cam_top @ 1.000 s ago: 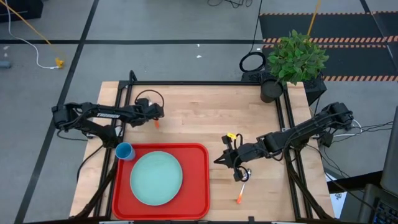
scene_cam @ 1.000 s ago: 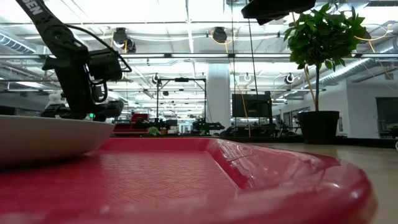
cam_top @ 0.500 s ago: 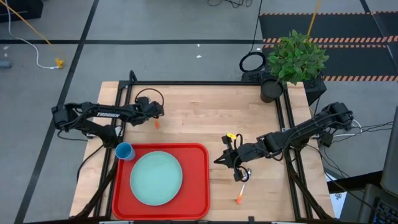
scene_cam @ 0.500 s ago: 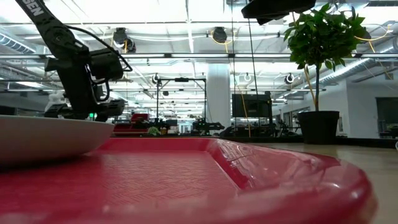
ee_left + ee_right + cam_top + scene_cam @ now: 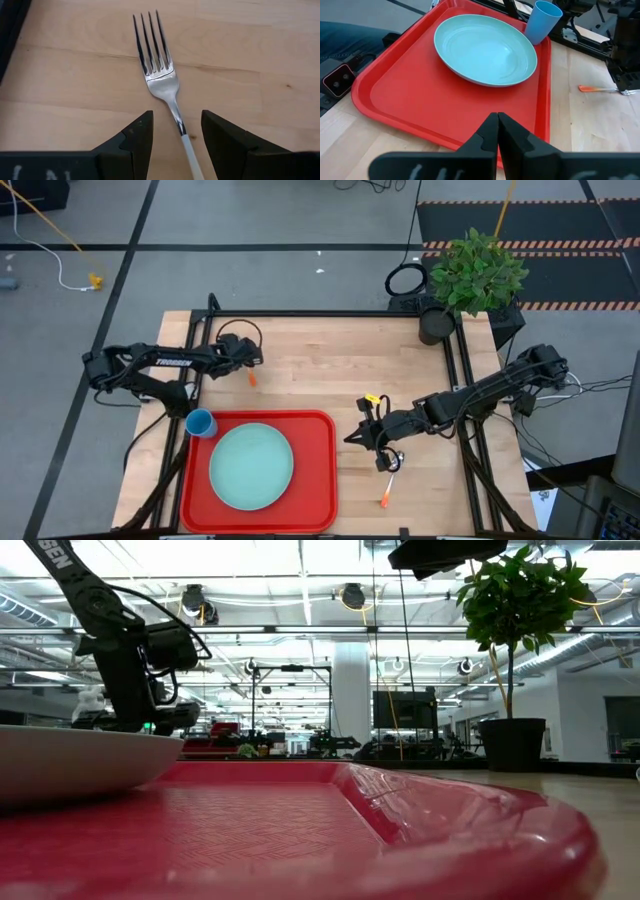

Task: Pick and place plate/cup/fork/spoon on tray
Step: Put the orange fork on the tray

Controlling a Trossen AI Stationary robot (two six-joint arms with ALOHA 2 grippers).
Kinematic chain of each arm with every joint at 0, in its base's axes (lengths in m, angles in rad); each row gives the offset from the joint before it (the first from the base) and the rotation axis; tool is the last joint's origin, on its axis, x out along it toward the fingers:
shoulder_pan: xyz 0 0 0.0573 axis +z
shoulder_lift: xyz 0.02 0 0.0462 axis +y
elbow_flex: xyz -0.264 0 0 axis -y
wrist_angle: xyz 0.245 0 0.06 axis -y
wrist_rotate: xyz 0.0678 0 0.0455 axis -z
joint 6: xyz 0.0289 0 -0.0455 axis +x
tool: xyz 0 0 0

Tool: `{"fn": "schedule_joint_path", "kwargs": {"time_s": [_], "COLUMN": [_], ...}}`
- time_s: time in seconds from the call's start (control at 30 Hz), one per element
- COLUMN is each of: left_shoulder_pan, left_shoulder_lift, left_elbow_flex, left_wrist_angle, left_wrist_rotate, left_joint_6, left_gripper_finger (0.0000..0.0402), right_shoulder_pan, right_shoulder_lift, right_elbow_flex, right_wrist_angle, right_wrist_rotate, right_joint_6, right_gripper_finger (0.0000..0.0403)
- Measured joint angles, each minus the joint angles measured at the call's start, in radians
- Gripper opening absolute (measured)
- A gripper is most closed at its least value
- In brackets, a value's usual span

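Fork (image 5: 161, 85): light, stiff, slippery; take it at the thin neck.
Left gripper (image 5: 176, 131): fingers open, straddling the neck.
Right gripper (image 5: 497, 131): fingers closed, empty, beside tray (image 5: 395, 107).

red tray (image 5: 420, 830), pale plate (image 5: 70, 755), potted plant (image 5: 515, 630)

The high view looks straight down on the whole table (image 5: 330, 360). The low view sits at table level, right against the tray (image 5: 420, 830). The left wrist view looks closely down on the fork (image 5: 160, 75), between its fingers (image 5: 135, 140). The right wrist view faces tray and plate (image 5: 485, 50) beyond its fingers (image 5: 490, 137), both shared with the high view.
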Motion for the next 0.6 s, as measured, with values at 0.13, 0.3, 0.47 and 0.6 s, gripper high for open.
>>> {"fn": "schedule_joint_path", "kwargs": {"time_s": [0.13, 0.3, 0.47, 0.6], "left_shoulder_pan": [0.007, 0.015, 0.015, 0.027], "left_shoulder_lift": [0.0, 0.0, 0.001, 0.033], "left_elbow_flex": [0.0, 0.0, 0.0, -0.001], "left_wrist_angle": [0.0, 0.0, 0.0, 0.012], "left_wrist_rotate": [0.0, 0.002, 0.006, 0.01], "left_joint_6": [0.002, 0.002, -0.014, -0.002], "left_gripper_finger": [0.017, 0.017, 0.017, 0.017], "right_shoulder_pan": [0.0, 0.0, 0.0, 0.0], "right_shoulder_lift": [0.0, 0.0, 0.0, 0.0], "right_elbow_flex": [0.0, 0.0, 0.0, 0.0], "right_wrist_angle": [0.0, 0.0, 0.0, 0.0], "right_wrist_rotate": [0.0, 0.0, 0.0, 0.0], "right_joint_6": [-0.006, -0.007, -0.009, -0.011], "right_gripper_finger": [0.0, 0.0, 0.0, 0.0]}}
